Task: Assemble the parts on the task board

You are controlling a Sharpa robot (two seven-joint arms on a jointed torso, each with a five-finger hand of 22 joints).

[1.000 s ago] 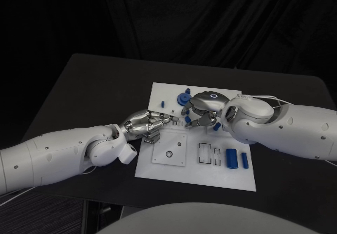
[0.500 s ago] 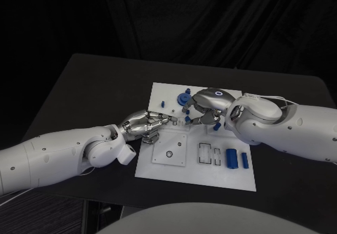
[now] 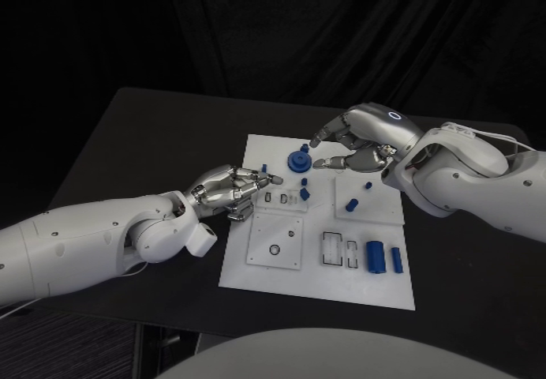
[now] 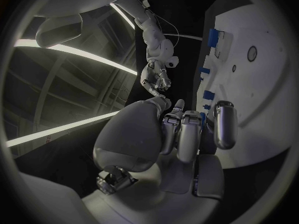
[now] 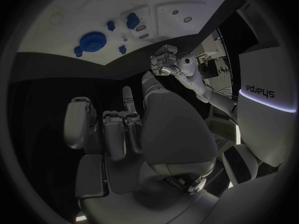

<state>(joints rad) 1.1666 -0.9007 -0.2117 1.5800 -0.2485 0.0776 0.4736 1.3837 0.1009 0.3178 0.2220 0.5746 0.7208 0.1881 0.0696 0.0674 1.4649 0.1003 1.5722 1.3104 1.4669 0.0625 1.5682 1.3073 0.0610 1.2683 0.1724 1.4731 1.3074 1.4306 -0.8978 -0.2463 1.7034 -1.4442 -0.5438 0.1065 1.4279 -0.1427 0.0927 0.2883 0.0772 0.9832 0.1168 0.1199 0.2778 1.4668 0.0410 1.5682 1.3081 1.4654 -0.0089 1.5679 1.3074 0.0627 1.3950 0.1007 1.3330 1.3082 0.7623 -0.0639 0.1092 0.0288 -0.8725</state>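
Observation:
The white task board point(image 3: 285, 272) lies mid-table. A blue gear point(image 3: 298, 162) stands near its far edge, with small blue pegs point(image 3: 305, 192) beside it and more pegs point(image 3: 353, 205) to the right. Two blue blocks point(image 3: 375, 254) lie near the board's right edge. My left hand point(image 3: 233, 190) hovers at the board's left edge, fingers curled in, nothing seen in them. My right hand point(image 3: 358, 140) is raised over the far edge, just right of the gear, fingers apart and holding nothing. The right wrist view shows the gear point(image 5: 93, 41), pegs point(image 5: 132, 20) and my left hand point(image 5: 167, 63).
Recessed slots point(image 3: 331, 246) and a round hole point(image 3: 274, 250) mark the board's near half. Black table point(image 3: 148, 142) surrounds the board, with free room to the left and at the near side. The left wrist view shows the board point(image 4: 261, 89) and my distant right hand point(image 4: 156, 82).
My right hand has lifted off the board's middle and drawn back toward the far edge, its fingers spreading. Blue pegs beneath it now show. My left hand has shifted slightly toward the far side.

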